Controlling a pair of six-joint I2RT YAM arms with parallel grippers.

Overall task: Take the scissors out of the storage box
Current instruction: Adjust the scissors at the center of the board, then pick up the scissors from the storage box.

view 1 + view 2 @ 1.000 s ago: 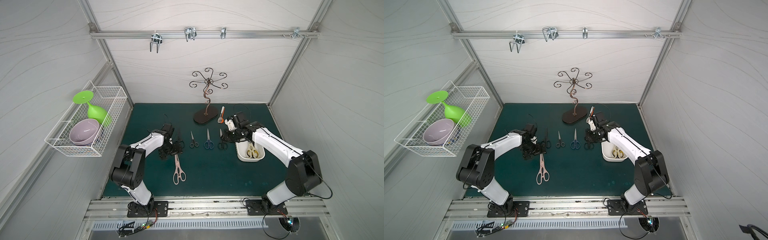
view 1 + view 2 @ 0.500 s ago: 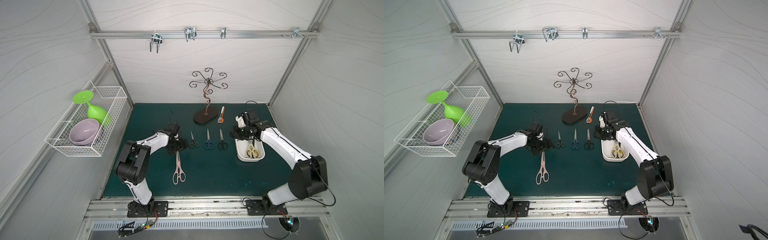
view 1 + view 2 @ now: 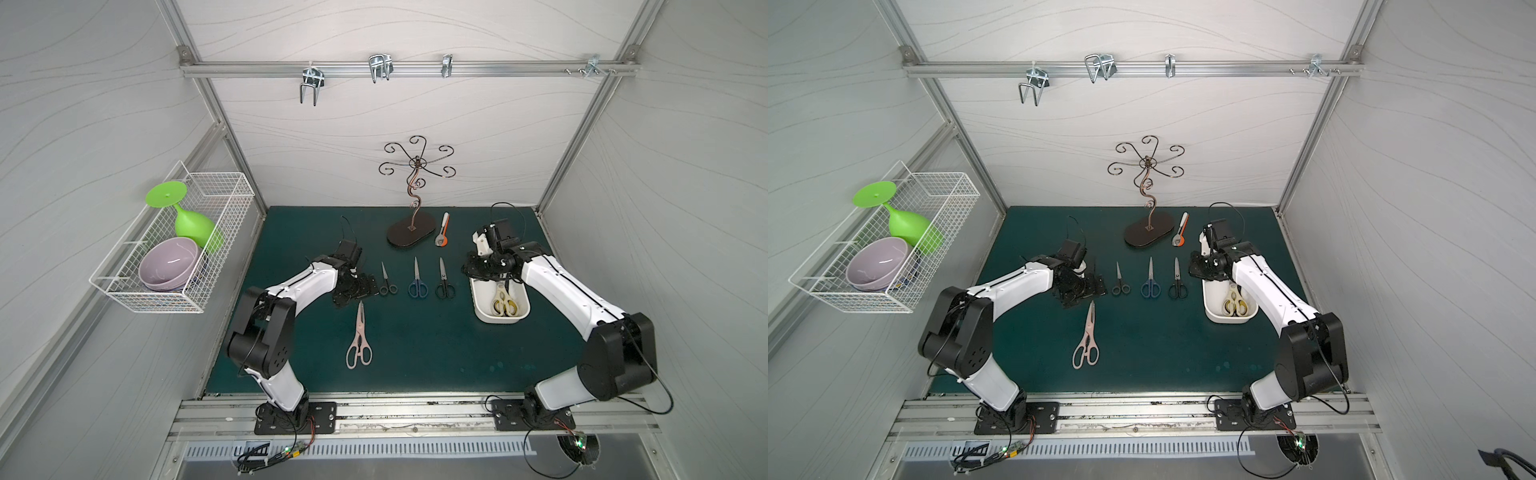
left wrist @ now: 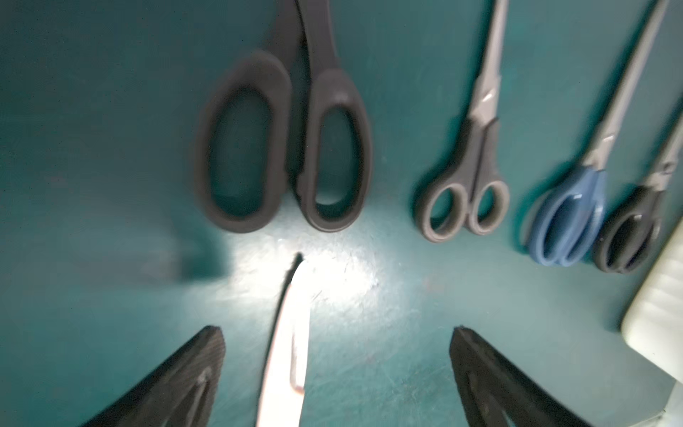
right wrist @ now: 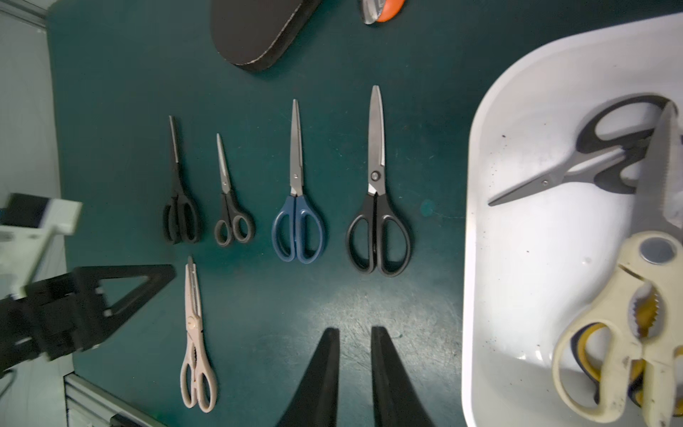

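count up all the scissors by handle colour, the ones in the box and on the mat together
black-handled scissors: 4
blue-handled scissors: 1
pink shears: 1
cream shears: 1
yellow-and-black scissors, mostly under the cream pair: 1
total: 8

Lab enclosure: aluminium frame [image 3: 519, 68], white panels [image 3: 374, 124]
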